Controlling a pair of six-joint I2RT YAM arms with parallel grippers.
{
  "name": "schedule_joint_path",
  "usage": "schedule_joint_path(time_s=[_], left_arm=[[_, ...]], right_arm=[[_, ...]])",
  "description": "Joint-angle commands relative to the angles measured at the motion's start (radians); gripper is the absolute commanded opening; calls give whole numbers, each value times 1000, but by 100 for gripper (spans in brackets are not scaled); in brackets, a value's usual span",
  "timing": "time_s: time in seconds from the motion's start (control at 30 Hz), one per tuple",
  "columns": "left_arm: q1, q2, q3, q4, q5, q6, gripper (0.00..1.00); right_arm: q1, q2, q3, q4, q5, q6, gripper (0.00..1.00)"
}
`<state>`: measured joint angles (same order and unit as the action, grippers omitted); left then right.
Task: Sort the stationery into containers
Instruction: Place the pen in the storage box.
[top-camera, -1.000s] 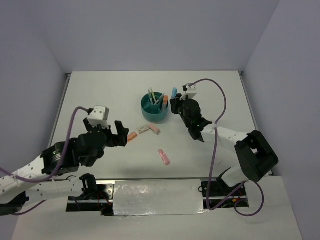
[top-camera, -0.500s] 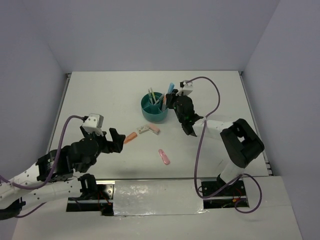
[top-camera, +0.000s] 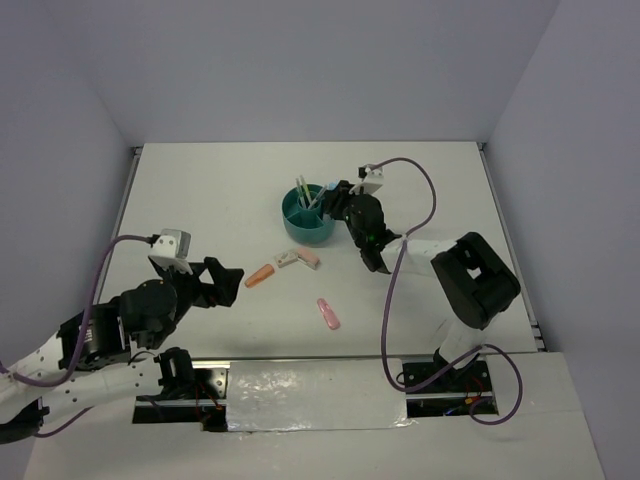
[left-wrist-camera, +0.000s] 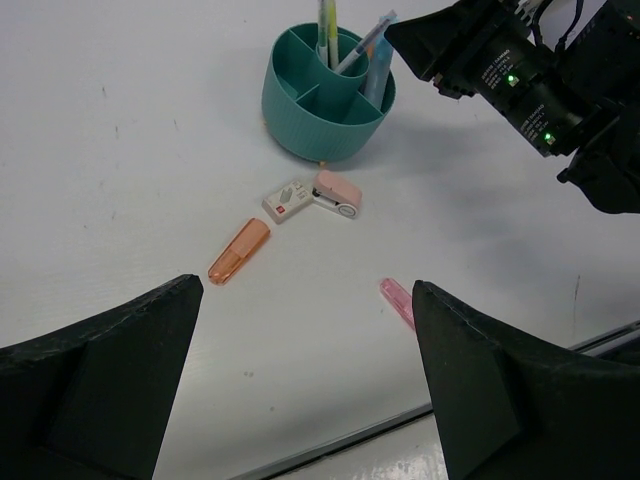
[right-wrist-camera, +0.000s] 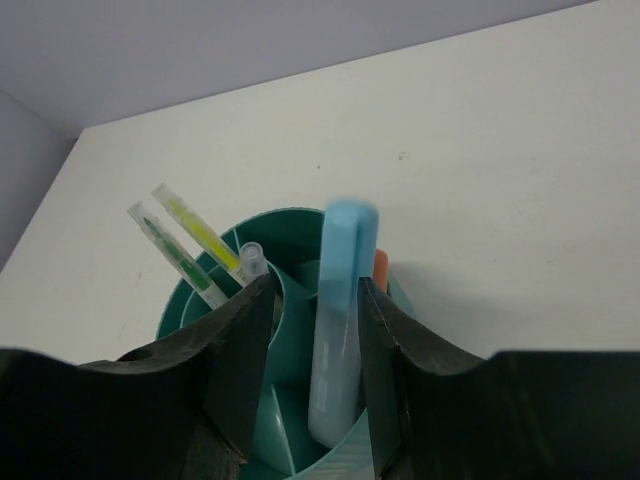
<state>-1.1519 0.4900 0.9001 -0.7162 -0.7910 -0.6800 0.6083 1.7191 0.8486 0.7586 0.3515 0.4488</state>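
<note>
The teal round container (top-camera: 308, 226) (left-wrist-camera: 328, 95) (right-wrist-camera: 290, 250) stands mid-table with several pens upright in it. My right gripper (top-camera: 335, 200) (right-wrist-camera: 315, 290) hovers over its right side, open. A light-blue pen (right-wrist-camera: 338, 320) stands between the fingers with its tip down in a compartment and a gap on its left side. My left gripper (top-camera: 225, 278) (left-wrist-camera: 305, 290) is wide open near the front left, holding nothing. On the table lie an orange cap (top-camera: 260, 275) (left-wrist-camera: 239, 251), a white piece (top-camera: 288, 260) (left-wrist-camera: 286, 199), a pink piece (top-camera: 309, 259) (left-wrist-camera: 338, 194) and a pink pen (top-camera: 328, 313) (left-wrist-camera: 396, 300).
A green pen (right-wrist-camera: 180, 250), a yellow pen (right-wrist-camera: 200, 232) and an orange item (right-wrist-camera: 380, 268) sit in the container. Grey walls close the table at the back and sides. A metal strip (top-camera: 310, 395) runs along the near edge between the arm bases.
My right gripper moved left over the container and its jaws parted around the blue pen, which now reaches into a compartment. My left arm drew back toward the near left, still open.
</note>
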Motion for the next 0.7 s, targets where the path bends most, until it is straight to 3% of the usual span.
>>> schedule_joint_path(time_s=[0.0, 0.17, 0.3, 0.43, 0.53, 0.57, 0.67], left_arm=[[-3, 16, 19, 23, 7, 25, 99], [-3, 7, 11, 24, 12, 23, 99], [-3, 24, 13, 14, -5, 2, 99], [-3, 109, 33, -70, -54, -85, 99], [-2, 189, 45, -141, -79, -176, 99], [0, 217, 54, -163, -85, -229, 99], [27, 369, 82, -216, -56, -294, 99]], right_arm=[[19, -3, -17, 73, 7, 13, 47], [28, -24, -62, 82, 21, 27, 50], [42, -168, -147, 97, 66, 56, 50], [86, -349, -226, 16, 112, 36, 63], [126, -487, -197, -247, 152, 41, 68], [128, -513, -186, -407, 138, 48, 69], [140, -555, -141, -629, -52, 13, 70]])
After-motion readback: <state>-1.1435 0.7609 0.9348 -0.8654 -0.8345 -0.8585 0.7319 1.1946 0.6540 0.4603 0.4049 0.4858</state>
